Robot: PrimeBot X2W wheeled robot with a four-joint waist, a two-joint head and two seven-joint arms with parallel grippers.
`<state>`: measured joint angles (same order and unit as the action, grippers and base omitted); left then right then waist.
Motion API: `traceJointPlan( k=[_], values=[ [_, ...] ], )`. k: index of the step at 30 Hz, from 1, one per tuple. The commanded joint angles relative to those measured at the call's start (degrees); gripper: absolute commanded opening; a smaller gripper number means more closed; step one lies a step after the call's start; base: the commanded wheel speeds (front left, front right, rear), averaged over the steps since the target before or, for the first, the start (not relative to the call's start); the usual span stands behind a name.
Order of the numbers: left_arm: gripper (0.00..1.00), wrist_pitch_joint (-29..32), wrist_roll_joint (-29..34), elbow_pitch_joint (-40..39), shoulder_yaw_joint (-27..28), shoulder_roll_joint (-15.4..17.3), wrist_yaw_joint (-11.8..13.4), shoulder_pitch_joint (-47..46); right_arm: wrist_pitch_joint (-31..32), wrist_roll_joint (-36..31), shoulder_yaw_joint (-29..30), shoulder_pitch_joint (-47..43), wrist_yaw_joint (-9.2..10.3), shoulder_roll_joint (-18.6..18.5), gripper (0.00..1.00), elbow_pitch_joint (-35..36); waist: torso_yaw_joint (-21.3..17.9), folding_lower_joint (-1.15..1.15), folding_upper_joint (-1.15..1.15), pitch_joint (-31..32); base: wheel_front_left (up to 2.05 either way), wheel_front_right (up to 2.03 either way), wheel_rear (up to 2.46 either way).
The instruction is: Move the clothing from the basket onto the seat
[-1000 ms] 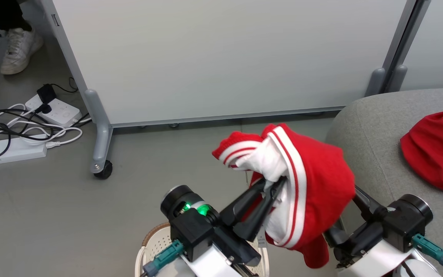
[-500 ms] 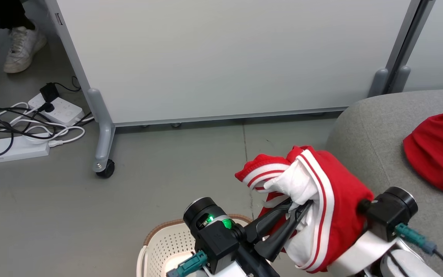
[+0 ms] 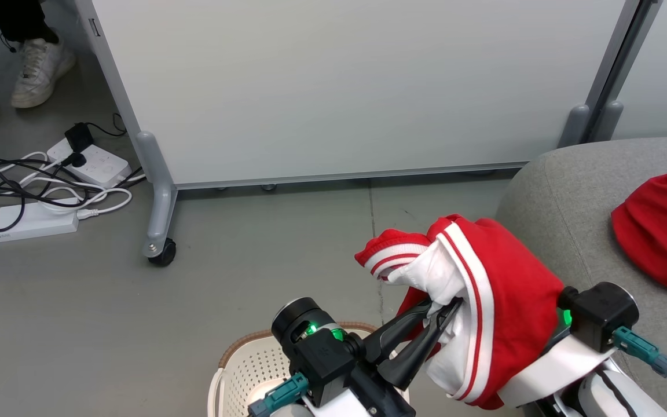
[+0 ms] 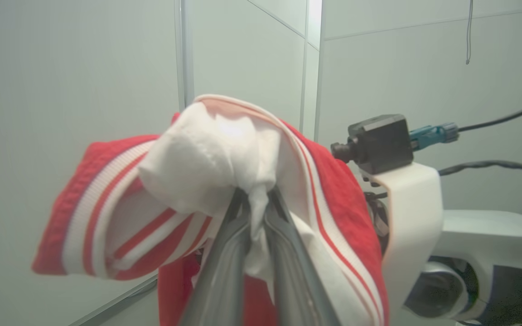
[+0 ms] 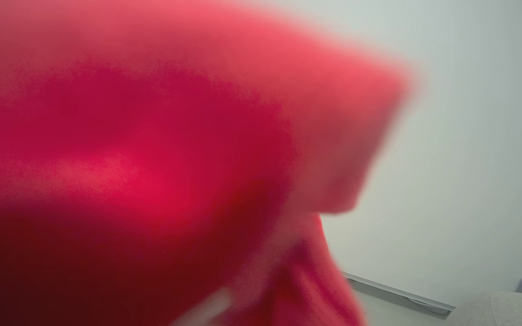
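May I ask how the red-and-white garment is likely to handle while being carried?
Probably floppy: the red-and-white garment bunches and droops around the left end effector. Likely light, since a pinch of white fabric carries much of it.

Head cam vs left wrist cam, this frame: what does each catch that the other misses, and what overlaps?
Head view: the basket on the floor, the grey seat with a plain red garment lying on it, power strips, a person's shoe. Left wrist view: close up, the left gripper pinching a white fold of fabric. Both: the striped garment held aloft, with the right arm's wrist beside it.
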<state>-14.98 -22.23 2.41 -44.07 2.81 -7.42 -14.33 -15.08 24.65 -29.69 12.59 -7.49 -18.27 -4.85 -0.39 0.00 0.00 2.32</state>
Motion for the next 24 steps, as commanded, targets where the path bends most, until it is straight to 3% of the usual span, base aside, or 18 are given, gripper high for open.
traceJointPlan(
  k=[1, 10, 24],
  values=[
    [0.00, -0.23, -0.34, 0.23, 0.21, 0.18, -0.09, -0.14, -0.06, -0.31, 0.61, -0.24, -0.01, 0.04, 0.00, 0.09, -0.03, 0.00, 0.00, -0.10, 0.00, 0.00, 0.00],
    [0.00, -0.23, 1.92, 3.48, 0.56, 0.17, -0.09, -0.05, -0.06, 0.72, 5.68, -1.97, -0.01, 2.84, 0.00, 1.50, -0.25, 0.00, 0.00, -0.55, 0.00, 0.00, 0.00],
    [0.00, -0.23, 5.61, 8.41, 1.26, 0.56, -0.08, 0.01, -0.06, 1.43, 8.19, -2.99, -0.01, 4.21, 0.00, 2.68, -0.80, 0.00, 0.00, -0.62, 0.00, 0.00, 0.00]
  ],
)
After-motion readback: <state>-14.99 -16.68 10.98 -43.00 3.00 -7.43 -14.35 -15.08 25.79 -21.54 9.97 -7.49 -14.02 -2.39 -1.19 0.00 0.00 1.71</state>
